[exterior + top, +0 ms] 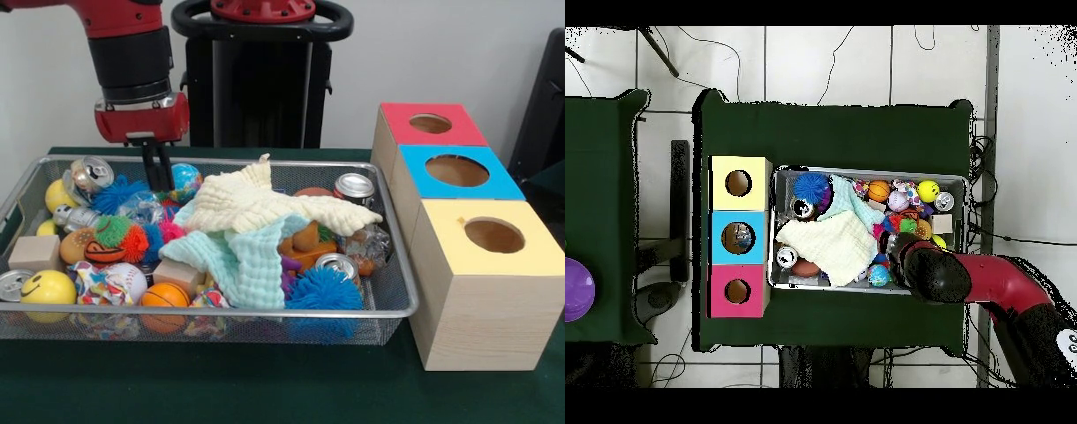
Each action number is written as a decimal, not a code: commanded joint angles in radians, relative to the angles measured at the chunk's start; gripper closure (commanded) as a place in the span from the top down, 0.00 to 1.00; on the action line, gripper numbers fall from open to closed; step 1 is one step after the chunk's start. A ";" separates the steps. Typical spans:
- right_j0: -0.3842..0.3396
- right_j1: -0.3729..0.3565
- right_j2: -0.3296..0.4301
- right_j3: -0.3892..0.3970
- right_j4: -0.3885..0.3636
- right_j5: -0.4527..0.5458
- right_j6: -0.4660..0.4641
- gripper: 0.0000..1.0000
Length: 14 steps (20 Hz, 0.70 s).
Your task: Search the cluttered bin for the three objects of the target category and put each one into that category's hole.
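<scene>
While my tool [158, 168] hangs narrow and empty over the bin [402, 311] near the tabletop's far edge, cloths [265, 221] bury much of its clutter.

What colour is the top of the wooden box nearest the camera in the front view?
Yellow: the nearest wooden box has a yellow top; the front view shows it best.

bin [402, 311] left of three boxes [485, 291] in front view; cloths [256, 221] piled mid-bin over toys, cans [355, 186] at right end, gripper [158, 168] hangs above far half, left of centre
</scene>
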 commanded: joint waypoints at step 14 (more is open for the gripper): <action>-0.008 0.050 -0.051 0.000 0.041 -0.043 0.031 0.00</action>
